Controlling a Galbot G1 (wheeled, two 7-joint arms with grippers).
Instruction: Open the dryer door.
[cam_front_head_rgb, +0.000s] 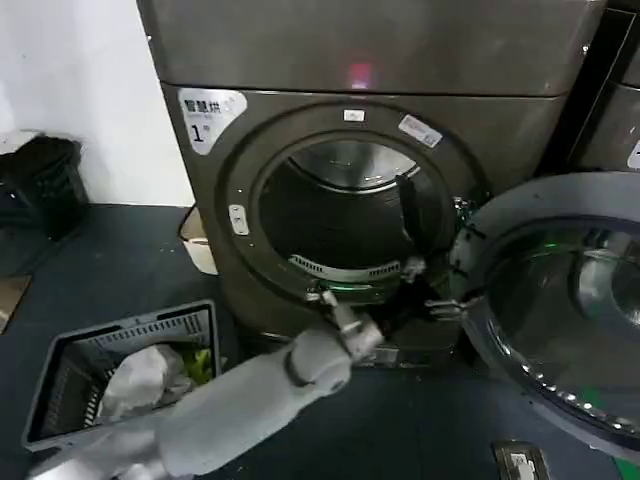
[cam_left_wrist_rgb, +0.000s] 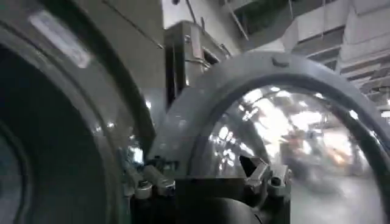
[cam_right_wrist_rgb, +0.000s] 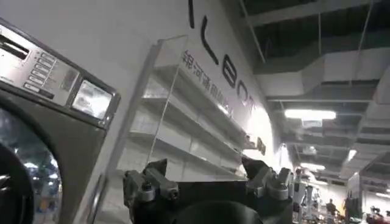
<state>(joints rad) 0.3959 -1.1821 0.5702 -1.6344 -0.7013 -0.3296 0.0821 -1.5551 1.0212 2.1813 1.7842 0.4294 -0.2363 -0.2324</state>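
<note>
The dryer door stands swung wide open to the right of the drum opening, its dark grey inner side and tinted glass turned towards me. My left arm reaches in from the lower left, and its left gripper hangs just below the opening's bottom rim, left of the door's hinge. In the left wrist view the left gripper is open with nothing between its fingers, and the door rises close behind it. The right gripper is open and empty, pointing up past a machine's control panel.
A grey laundry basket with clothes sits on the dark floor at the lower left. A black bag lies by the wall. A neighbouring machine stands at the right. Wall shelves rise above the right gripper.
</note>
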